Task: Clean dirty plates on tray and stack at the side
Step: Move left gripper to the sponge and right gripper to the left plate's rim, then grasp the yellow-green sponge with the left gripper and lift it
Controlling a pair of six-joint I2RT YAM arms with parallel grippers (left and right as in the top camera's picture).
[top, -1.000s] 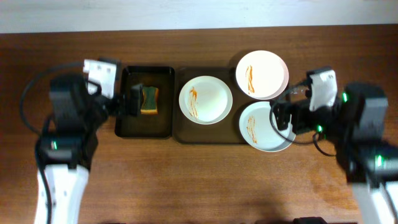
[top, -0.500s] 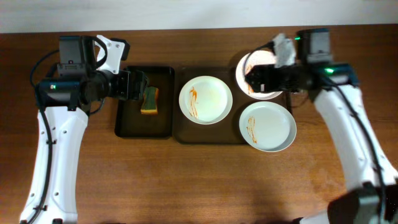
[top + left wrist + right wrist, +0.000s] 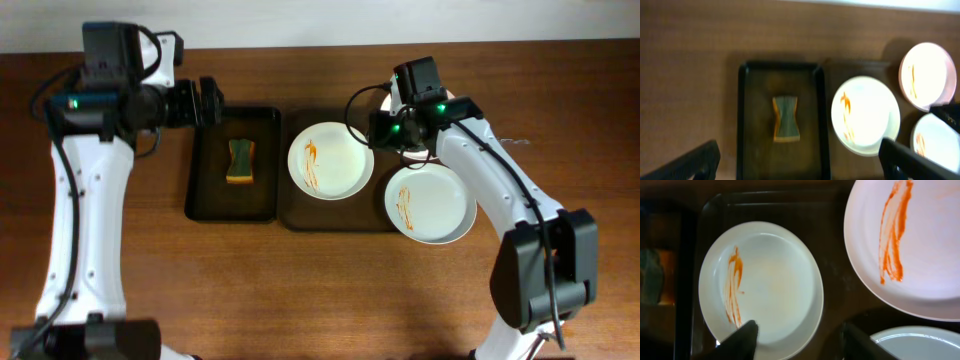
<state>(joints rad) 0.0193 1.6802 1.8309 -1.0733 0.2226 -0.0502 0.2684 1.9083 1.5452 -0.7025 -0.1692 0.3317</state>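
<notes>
Three white plates with orange-red streaks lie on or over the dark brown tray. One plate is at the left, one at the near right. The far right plate is mostly hidden under my right arm in the overhead view. My right gripper is open and empty above the tray between the left and far right plates; in the right wrist view one finger hangs over the left plate. My left gripper is open and empty, high over the far edge of the black tray.
A smaller black tray stands left of the brown tray and holds a yellow-green sponge, which also shows in the left wrist view. The near right plate overhangs the brown tray's right edge. Bare wooden table lies all around.
My right gripper moved left from over the far right plate to the gap beside the left plate. My left gripper drew back from the sponge toward the black tray's far left edge.
</notes>
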